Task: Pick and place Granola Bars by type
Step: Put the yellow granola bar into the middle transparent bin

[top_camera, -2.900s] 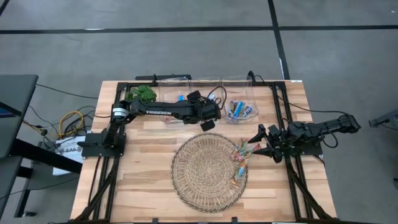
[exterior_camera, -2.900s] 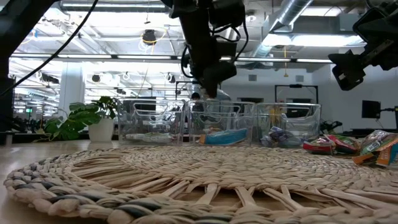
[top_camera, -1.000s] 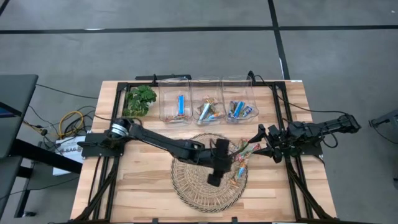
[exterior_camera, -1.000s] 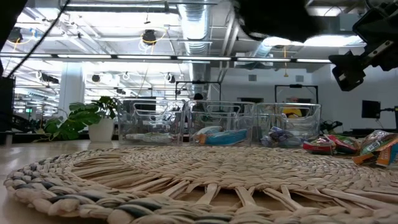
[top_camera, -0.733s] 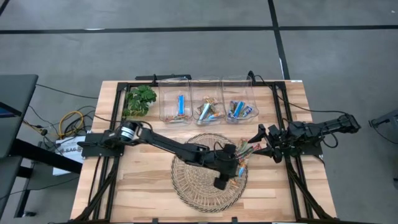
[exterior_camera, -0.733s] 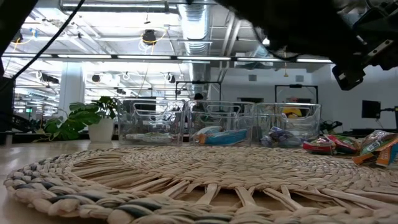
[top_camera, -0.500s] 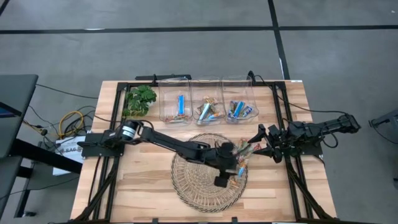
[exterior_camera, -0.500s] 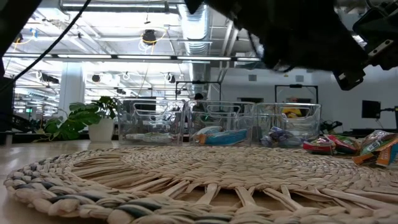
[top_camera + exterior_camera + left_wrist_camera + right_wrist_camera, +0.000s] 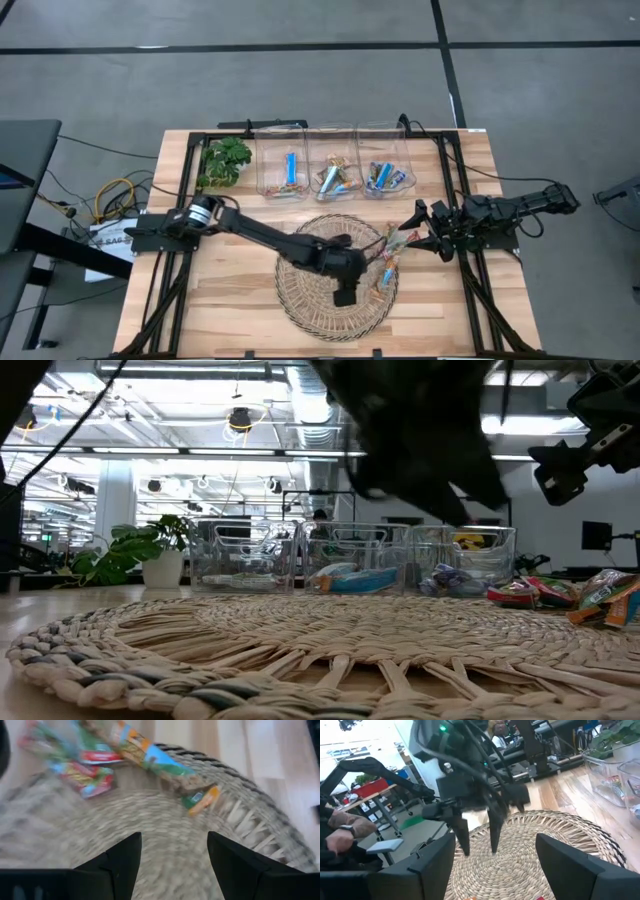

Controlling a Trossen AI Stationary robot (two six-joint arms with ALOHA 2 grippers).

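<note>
Several multicoloured granola bars (image 9: 388, 256) lie in a loose pile on the right part of the round woven mat (image 9: 310, 290); the left wrist view shows them as granola bars (image 9: 150, 755) just ahead of my fingers. My left gripper (image 9: 344, 291) hangs open over the mat, fingers pointing down, a little to the near left of the pile; only weave shows between the fingers of my left gripper (image 9: 175, 855). My right gripper (image 9: 418, 232) waits open past the mat's right edge. More bars lie in three clear bins (image 9: 332, 176) at the far edge.
A small green plant (image 9: 224, 160) stands left of the bins at the far left. In the low view the bins (image 9: 350, 560) and the bars (image 9: 600, 600) stand beyond the mat. Black frame rails run along the table's left and right sides. Bare wood lies left of the mat.
My left arm has come down over the right part of the mat, close to the pile of bars, and its gripper has moved from near the bins toward the table's near edge. Its fingers have opened. The bars have not moved.
</note>
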